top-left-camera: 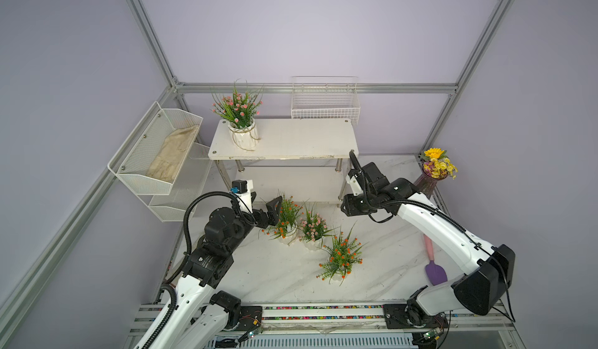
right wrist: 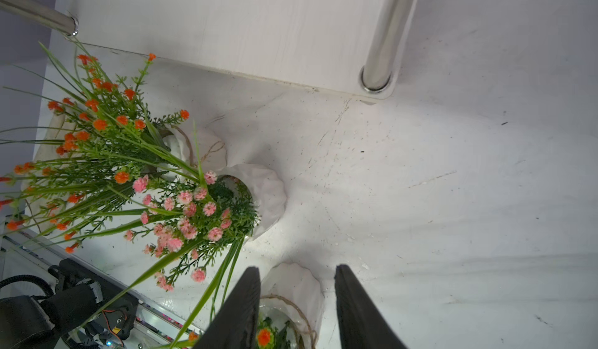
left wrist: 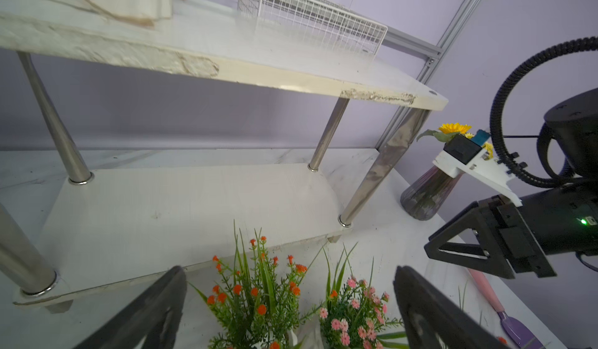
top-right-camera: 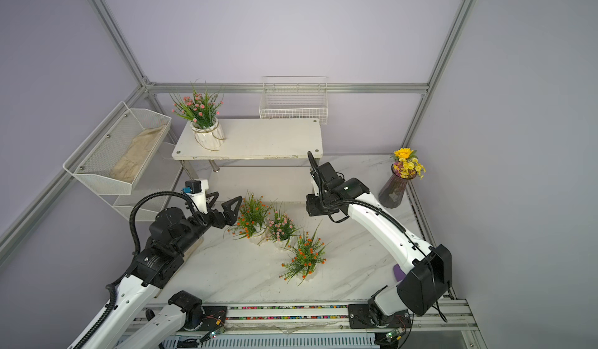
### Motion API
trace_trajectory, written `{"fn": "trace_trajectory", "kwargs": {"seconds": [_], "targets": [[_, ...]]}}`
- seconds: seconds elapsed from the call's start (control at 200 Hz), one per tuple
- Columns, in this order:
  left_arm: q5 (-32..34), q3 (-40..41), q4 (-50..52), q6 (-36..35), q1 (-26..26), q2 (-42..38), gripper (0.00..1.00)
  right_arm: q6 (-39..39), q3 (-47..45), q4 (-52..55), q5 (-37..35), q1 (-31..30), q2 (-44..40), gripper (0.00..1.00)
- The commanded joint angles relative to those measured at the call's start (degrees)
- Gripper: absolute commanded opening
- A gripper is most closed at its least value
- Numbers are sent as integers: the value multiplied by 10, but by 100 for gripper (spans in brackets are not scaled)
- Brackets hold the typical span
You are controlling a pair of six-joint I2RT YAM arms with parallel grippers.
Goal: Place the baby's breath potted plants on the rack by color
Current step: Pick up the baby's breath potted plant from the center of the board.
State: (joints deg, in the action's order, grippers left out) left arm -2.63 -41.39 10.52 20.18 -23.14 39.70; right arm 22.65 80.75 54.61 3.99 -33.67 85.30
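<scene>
Rack sits far middle of the table, one pink baby's breath pot on its top board's left end. Left gripper is spread wide and empty, just left of an orange pot. Right gripper hangs by the rack's near right leg, jaws partway apart, nothing in them. Second pink pot sits right beside that orange one; other orange pot stands nearer, apart.

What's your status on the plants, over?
Left claw wide open at rear orange plant. Right claw empty, jaws apart, above table. One pink plant on rack top; three on table. Second pink plant crowds the orange one.
</scene>
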Motion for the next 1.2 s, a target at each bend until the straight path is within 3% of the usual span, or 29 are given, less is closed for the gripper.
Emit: {"fn": "trace_trajectory", "kwargs": {"seconds": [0.0,0.44,1.19], "targets": [[-9,28,-47,11,-9,-20,100,30,-20,-45,-11,-24,20,40],[5,30,-37,2,-9,-43,100,65,-59,-122,-13,-66,109,33],[0,25,-34,-1,-10,-31,100,59,-39,-130,-1,-84,191,29]]}}
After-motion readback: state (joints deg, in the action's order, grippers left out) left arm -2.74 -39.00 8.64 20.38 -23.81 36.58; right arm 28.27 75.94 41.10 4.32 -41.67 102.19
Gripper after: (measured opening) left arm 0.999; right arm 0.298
